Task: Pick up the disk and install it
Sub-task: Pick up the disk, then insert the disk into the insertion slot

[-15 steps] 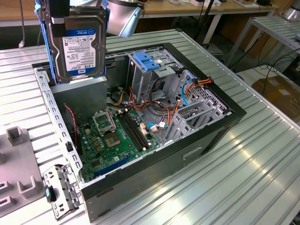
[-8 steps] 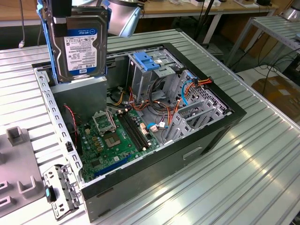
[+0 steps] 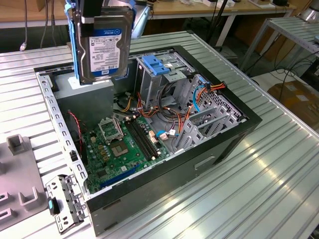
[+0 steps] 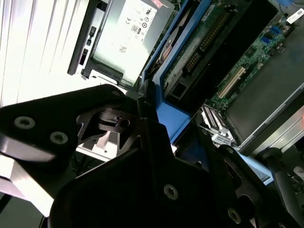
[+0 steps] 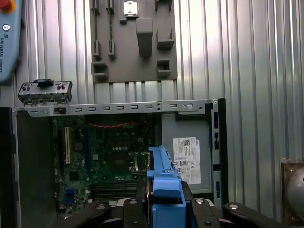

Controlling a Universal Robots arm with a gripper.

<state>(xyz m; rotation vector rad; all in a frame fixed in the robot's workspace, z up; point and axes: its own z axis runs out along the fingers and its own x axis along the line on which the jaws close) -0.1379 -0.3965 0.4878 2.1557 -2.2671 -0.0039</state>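
Observation:
The disk (image 3: 102, 45), a silver hard drive with a white and blue label and blue side rails, hangs upright above the back corner of the open computer case (image 3: 239, 124) on the exterior view's left. My gripper (image 3: 98, 11) is shut on its top edge, and the top of the frame cuts off its upper part. In the first wrist view the disk (image 5: 163, 183) appears edge-on as a blue rail between the black fingers (image 5: 128, 209). In the second wrist view the disk's blue rail (image 4: 172, 116) runs past the black gripper body (image 4: 142, 180).
Inside the case lie a green motherboard (image 3: 124, 144), a drive cage with a blue latch (image 3: 162, 67), cables, and a grey power supply (image 5: 187, 159) under the disk. A grey fixture plate (image 3: 15, 174) and a metal bracket (image 3: 65, 201) sit on the ribbed table (image 3: 279, 179).

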